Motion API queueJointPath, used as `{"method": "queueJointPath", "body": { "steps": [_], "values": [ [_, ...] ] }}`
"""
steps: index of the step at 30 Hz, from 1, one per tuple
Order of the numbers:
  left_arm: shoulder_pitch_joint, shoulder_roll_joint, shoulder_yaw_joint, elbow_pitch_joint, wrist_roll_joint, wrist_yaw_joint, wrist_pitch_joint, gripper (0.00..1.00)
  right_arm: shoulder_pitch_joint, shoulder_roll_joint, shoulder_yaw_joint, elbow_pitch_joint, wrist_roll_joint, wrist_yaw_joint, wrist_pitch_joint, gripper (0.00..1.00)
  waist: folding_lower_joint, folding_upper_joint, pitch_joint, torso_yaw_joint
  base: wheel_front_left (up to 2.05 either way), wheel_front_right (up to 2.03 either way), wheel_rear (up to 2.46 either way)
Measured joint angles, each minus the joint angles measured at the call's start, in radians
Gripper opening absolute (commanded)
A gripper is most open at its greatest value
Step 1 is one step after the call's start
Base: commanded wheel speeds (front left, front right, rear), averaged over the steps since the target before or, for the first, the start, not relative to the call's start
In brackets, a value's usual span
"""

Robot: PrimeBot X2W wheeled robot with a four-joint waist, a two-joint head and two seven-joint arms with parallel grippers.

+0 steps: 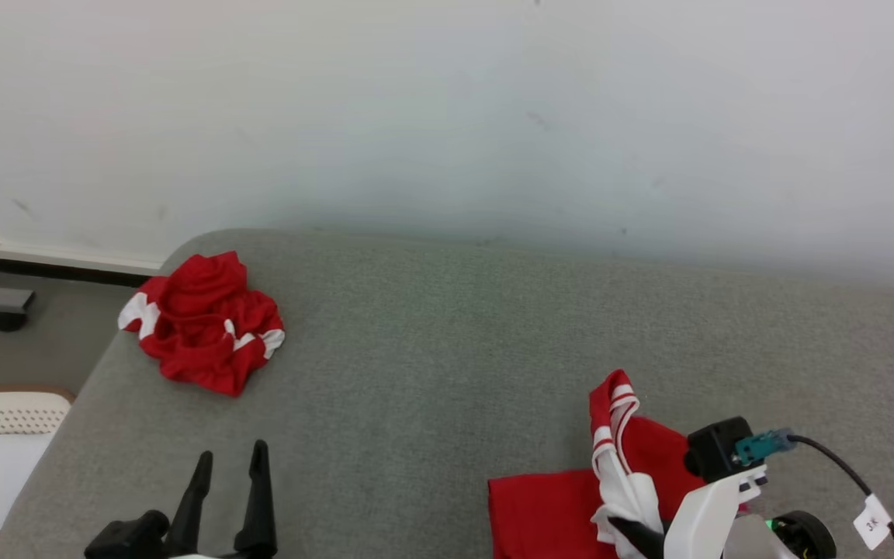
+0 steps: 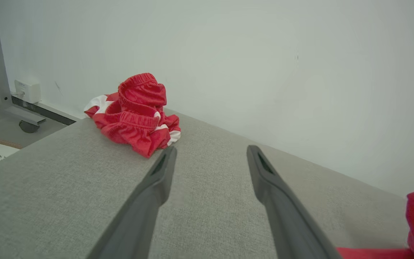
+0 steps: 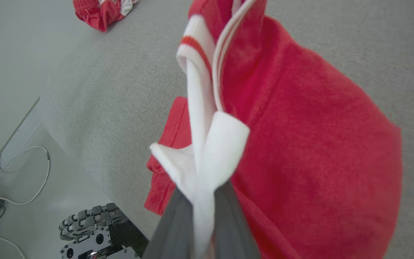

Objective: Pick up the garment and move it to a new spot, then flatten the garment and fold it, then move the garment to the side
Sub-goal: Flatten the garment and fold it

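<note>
Right gripper (image 3: 201, 201) is clamped on the white trim of the garment (image 1: 548, 512), bunched at the near right edge of the surface (image 1: 455, 349). Left gripper (image 1: 230, 458) gapes empty at the near left edge. Shorts (image 1: 202, 326) sit crumpled at the far left corner.

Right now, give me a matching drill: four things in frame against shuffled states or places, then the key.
1 left tool
2 right tool
3 red garment
4 crumpled shorts

A bunched at the far left corner of the grey surface
B shut on cloth
C open, holding nothing
D partly lifted, the rest lying near the front right

Pairs: 1-C, 2-B, 3-D, 4-A
</note>
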Motion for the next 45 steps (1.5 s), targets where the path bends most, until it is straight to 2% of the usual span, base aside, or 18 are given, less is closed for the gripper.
{"method": "queueJointPath", "body": {
  "steps": [10,11,13,14,18,25,29,32,37,45],
  "values": [
    [-0.001,0.000,0.008,0.008,0.000,-0.002,0.000,1.00,-0.027,0.056,0.034,0.196,0.016,0.000,-0.057,0.00,0.0000,0.0000,0.000,0.052,0.00,0.00,0.00],
    [-0.001,0.000,0.008,0.008,0.000,-0.002,0.000,1.00,-0.032,0.061,0.036,0.215,0.016,0.000,-0.067,0.06,0.0000,0.0000,0.002,0.052,0.00,0.00,0.00],
    [-0.001,0.000,0.008,0.007,0.000,-0.001,0.000,1.00,-0.045,0.070,0.048,0.245,0.019,0.000,-0.088,0.64,0.0000,0.0000,0.004,0.051,0.00,0.00,0.00],
    [-0.001,0.000,0.009,0.007,0.000,-0.001,0.000,1.00,-0.050,0.074,0.054,0.258,0.030,0.000,-0.102,1.00,0.0000,0.0000,0.005,0.050,0.00,0.00,0.00],
    [-0.005,0.000,0.014,0.009,0.000,-0.002,0.000,1.00,-0.067,0.082,0.098,0.272,0.097,0.000,-0.144,1.00,0.0000,0.0000,0.007,0.039,0.00,0.00,0.00],
    [-0.010,0.000,0.019,0.015,0.000,-0.002,0.000,1.00,-0.088,0.084,0.179,0.198,0.257,0.000,-0.221,1.00,0.0000,0.0000,0.006,0.005,0.00,0.00,0.00],
    [-0.011,0.000,0.019,0.013,0.000,-0.002,0.000,1.00,-0.100,0.053,0.181,0.130,0.314,0.000,-0.286,1.00,0.0000,0.0000,0.004,-0.016,0.00,0.00,0.00],
    [-0.011,0.000,0.017,0.008,-0.002,0.000,0.000,1.00,-0.110,0.017,0.146,0.082,0.337,0.000,-0.368,1.00,0.0000,0.0000,0.004,-0.031,0.00,0.00,0.00],
    [-0.009,0.000,0.016,-0.002,-0.002,0.001,0.000,1.00,-0.123,-0.070,0.062,0.043,0.289,0.000,-0.544,1.00,0.0000,0.0000,0.004,-0.050,0.00,0.00,0.00],
    [-0.006,0.000,0.026,-0.045,-0.003,-0.002,0.000,1.00,-0.093,-0.147,-0.050,0.015,0.160,0.000,-0.815,1.00,0.0000,0.0000,0.005,-0.083,0.00,0.00,0.00]
  ]
}}
